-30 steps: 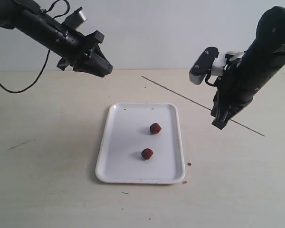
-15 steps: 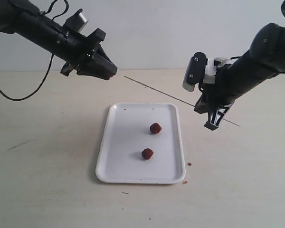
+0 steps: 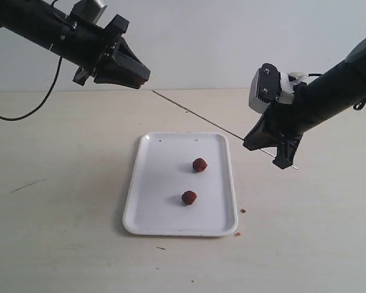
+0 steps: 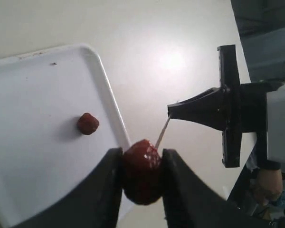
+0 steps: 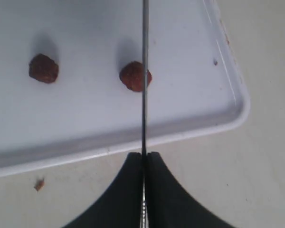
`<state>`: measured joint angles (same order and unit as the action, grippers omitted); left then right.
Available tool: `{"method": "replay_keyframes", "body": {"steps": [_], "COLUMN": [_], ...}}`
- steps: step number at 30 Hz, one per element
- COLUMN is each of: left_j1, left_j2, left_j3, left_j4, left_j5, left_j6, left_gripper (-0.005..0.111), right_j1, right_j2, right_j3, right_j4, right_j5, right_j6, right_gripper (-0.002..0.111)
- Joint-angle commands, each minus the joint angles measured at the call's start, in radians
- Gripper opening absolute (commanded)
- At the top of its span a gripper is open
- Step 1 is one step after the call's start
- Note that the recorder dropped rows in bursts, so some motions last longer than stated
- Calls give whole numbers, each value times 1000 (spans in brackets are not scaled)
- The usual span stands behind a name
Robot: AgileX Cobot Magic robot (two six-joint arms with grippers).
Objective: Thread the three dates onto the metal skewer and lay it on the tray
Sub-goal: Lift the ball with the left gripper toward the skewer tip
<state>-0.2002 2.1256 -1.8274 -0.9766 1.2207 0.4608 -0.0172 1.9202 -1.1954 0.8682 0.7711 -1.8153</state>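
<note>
Exterior view: on the desk (image 3: 61, 238) lies the tray (image 3: 155, 183). The nearer date (image 3: 188, 197) and farther date (image 3: 199, 164) rest apart near its middle. Above the tray's far right corner, the right gripper (image 3: 250, 142) is pressed tight on the metal skewer (image 3: 195, 115). Farthest, the left gripper (image 3: 140, 77) pinches the third date (image 4: 141, 170), with the skewer's tip just short of it.

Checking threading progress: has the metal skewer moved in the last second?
Yes. The metal skewer has shifted left relative to the tray, its tip now by the left gripper.
</note>
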Motion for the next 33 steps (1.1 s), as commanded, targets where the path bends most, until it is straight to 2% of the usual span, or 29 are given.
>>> {"method": "replay_keyframes", "body": {"steps": [1,10,33], "left_j1": [-2,-2,-2], "left_j2": [-7,-14,-16], "left_j3": [9,31,39], "left_j4": [-47,-24,-78], "left_j5": [0,0,0], "left_j6": [-5,-37,-16], "left_gripper": [30,30,30], "right_j1": [-7,-7,-7], "right_j2": [1,1,1], "right_j3": [3,3,3], "right_j4": [38,66,72], "right_j5": [22,-37,-11], "right_j6": [-42,-42,-33], "right_gripper": [0,0,0]}}
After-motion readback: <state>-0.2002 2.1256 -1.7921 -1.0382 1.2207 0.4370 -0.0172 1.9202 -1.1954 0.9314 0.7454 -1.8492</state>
